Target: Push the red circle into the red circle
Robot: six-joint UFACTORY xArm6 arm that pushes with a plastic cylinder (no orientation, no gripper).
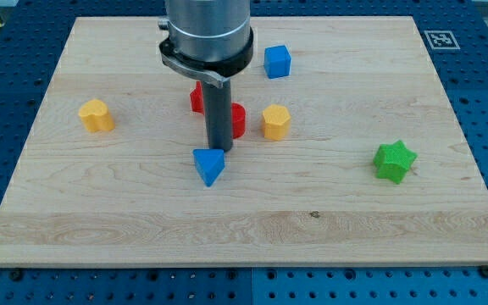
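Observation:
My tip (219, 150) stands near the board's middle, just above a blue triangular block (209, 165) and almost touching it. A red round block (237, 119) sits right behind the rod, partly hidden on its left side. A second red block (196, 98) sits up and to the left, mostly hidden by the rod and the arm's body, so its shape is unclear. The two red blocks are a short gap apart, with the rod between them in the view.
A wooden board (354, 220) holds an orange hexagonal block (275, 122) just right of the red round block, a yellow block (97, 115) at the left, a blue cube (277, 61) near the top, and a green star (395, 161) at the right.

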